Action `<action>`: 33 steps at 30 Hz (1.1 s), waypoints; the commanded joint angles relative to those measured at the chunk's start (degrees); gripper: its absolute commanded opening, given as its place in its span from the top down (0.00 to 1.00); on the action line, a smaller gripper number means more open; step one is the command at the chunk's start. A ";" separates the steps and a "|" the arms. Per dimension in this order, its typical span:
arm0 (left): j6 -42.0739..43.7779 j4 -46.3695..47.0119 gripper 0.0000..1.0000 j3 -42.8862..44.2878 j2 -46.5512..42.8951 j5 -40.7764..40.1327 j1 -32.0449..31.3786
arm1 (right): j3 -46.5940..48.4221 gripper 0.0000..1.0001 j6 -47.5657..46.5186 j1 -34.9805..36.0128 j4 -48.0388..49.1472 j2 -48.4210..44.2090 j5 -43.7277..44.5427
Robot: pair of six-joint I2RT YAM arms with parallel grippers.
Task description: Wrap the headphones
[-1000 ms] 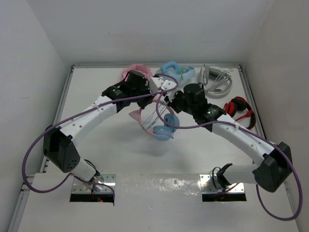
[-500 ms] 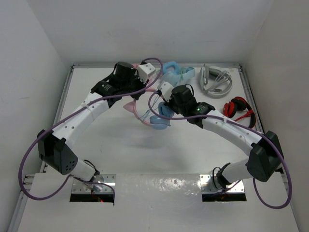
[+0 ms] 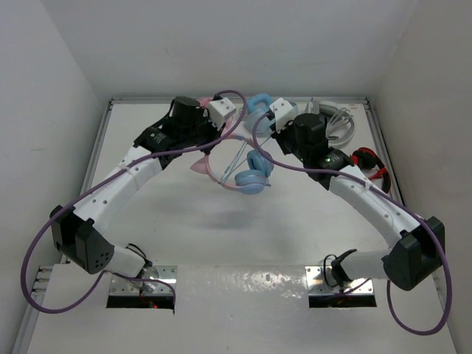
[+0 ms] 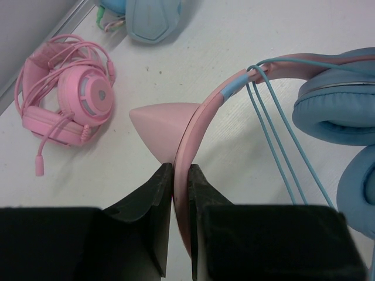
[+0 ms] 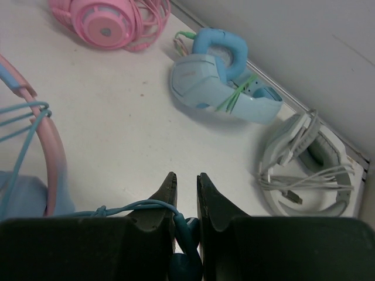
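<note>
The headphones (image 3: 251,177) hang above the table's middle, with a pink cat-eared headband (image 4: 234,88) and light blue ear cups (image 4: 337,111). My left gripper (image 4: 180,172) is shut on the headband just below one cat ear (image 4: 161,123); from above it (image 3: 212,146) sits at the band's far left. Thin blue cable strands (image 4: 272,123) run across the band to the cups. My right gripper (image 5: 186,178) is shut on the cable (image 5: 137,206) near its dark plug, to the right of the headphones (image 3: 274,141).
All-pink headphones (image 3: 200,105) lie at the back wall, with all-light-blue ones (image 5: 217,82) beside them. White headphones with a coiled cord (image 5: 304,158) sit at the back right. Red-and-black headphones (image 3: 366,166) lie by the right edge.
The left arm carried the headband back and left, then held. The right gripper swung left over the headphones, then back right and farther away, trailing the cable. Both grips stayed shut.
</note>
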 commanded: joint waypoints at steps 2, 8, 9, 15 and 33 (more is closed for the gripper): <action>1.21 1.38 1.00 0.51 -3.82 4.41 -0.72 | 1.81 1.00 3.40 -2.75 6.36 1.46 -5.35; 2.88 0.76 1.00 0.59 -4.52 6.60 -1.77 | 3.12 1.00 6.83 -5.30 11.64 5.50 -13.08; 2.88 0.33 1.00 0.94 -4.44 8.61 -1.77 | 4.17 1.00 6.83 -5.30 11.99 6.03 -14.14; 0.60 -0.64 1.00 2.26 -5.05 12.76 -1.69 | 4.89 1.00 7.53 -5.30 13.22 9.55 -17.40; -3.36 1.91 1.00 4.29 -4.79 5.38 -1.60 | -12.43 0.99 4.54 -5.30 22.54 4.80 -26.19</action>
